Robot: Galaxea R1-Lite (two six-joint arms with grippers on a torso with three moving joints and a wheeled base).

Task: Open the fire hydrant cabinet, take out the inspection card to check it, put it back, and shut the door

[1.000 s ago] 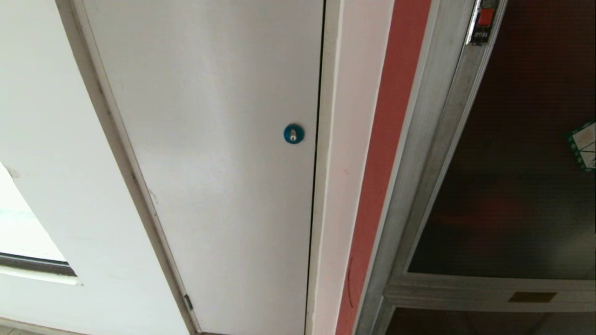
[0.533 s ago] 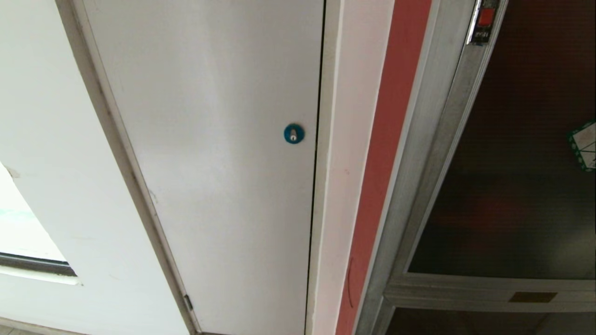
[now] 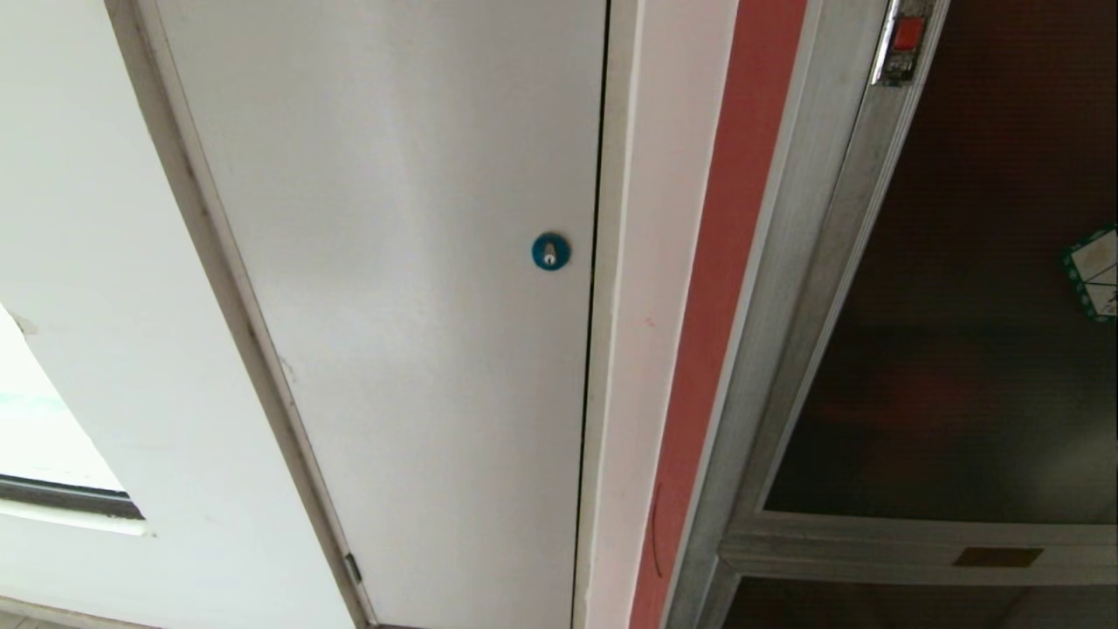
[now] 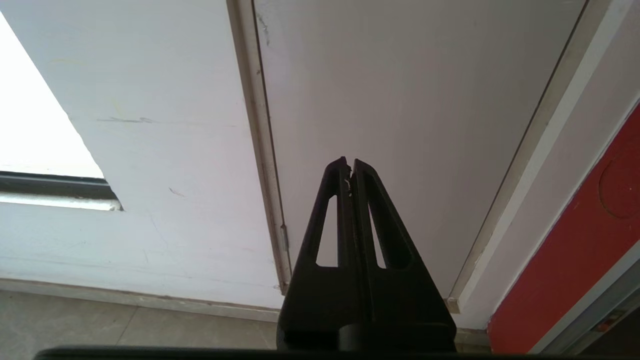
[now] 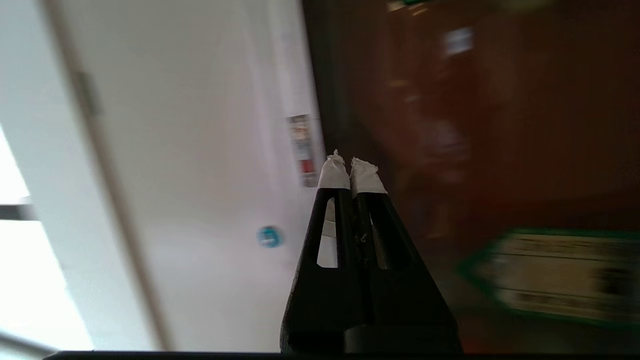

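Head view gave you one white panel [image 3: 393, 306] with one blue round lock [image 3: 551, 252] near its right edge, and one fire hydrant cabinet [image 3: 786, 288] at 3 o'clock, its one door [image 3: 978, 349] shut, with one red latch [image 3: 908, 35] at 1 o'clock and one green-bordered sticker [image 3: 1096, 273] at the right edge. No arm showed there. You had two grippers: the left gripper [image 4: 350, 165] pressed together, empty, facing the white panel above grey floor tiles [image 4: 65, 325]; the right gripper [image 5: 350, 167], white-taped tips pressed together, empty, before the door's dark glass near the latch. White wall [image 3: 79, 262] and one window [image 3: 44, 437] lay at 9 o'clock.
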